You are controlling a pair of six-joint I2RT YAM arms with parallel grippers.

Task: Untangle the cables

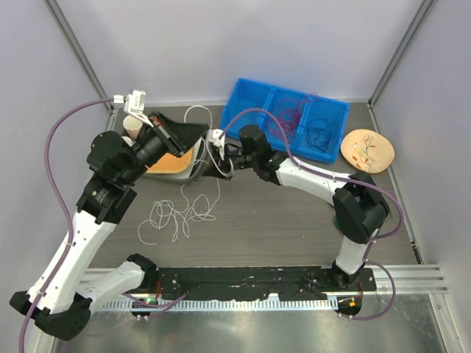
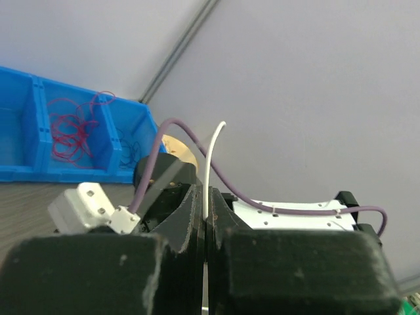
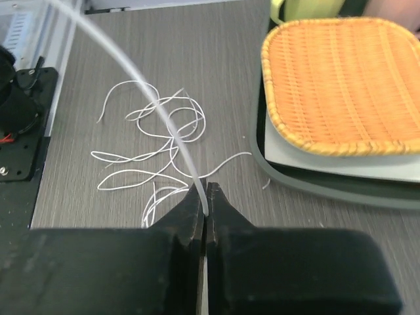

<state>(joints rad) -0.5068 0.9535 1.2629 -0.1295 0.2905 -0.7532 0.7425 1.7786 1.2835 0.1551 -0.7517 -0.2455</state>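
1. Left arm (image 1: pixel 81 235): it rises from the near-left corner, folds at the elbow and reaches toward the middle back of the table (image 1: pixel 280 220), with its wrist over the basket (image 3: pixel 341 72).
2. Left end effector (image 2: pixel 207 203): the fingers are pressed together on a strand of white cable (image 1: pixel 180 213). In the left wrist view a short end stands up from between them and curves over.
3. Right arm (image 1: pixel 313 176): it goes up from the near-right base, bends sharply at the elbow and stretches left across the table. Its wrist is just beside the left wrist.
4. Right end effector (image 3: pixel 205 197): the fingers are pinched on white cable. From the tips the strand arcs up and away to the left, off the table.
5. I cannot tell whether both end effectors hold the same strand.
6. The rest of the white cable lies in loose loops on the table, near the basket on its front side and below the two wrists.
7. Blue bin (image 1: pixel 249 103) at the back: the red cable (image 1: pixel 287 118) is in the middle compartment and the dark blue cable (image 1: pixel 318 136) is in the right one.
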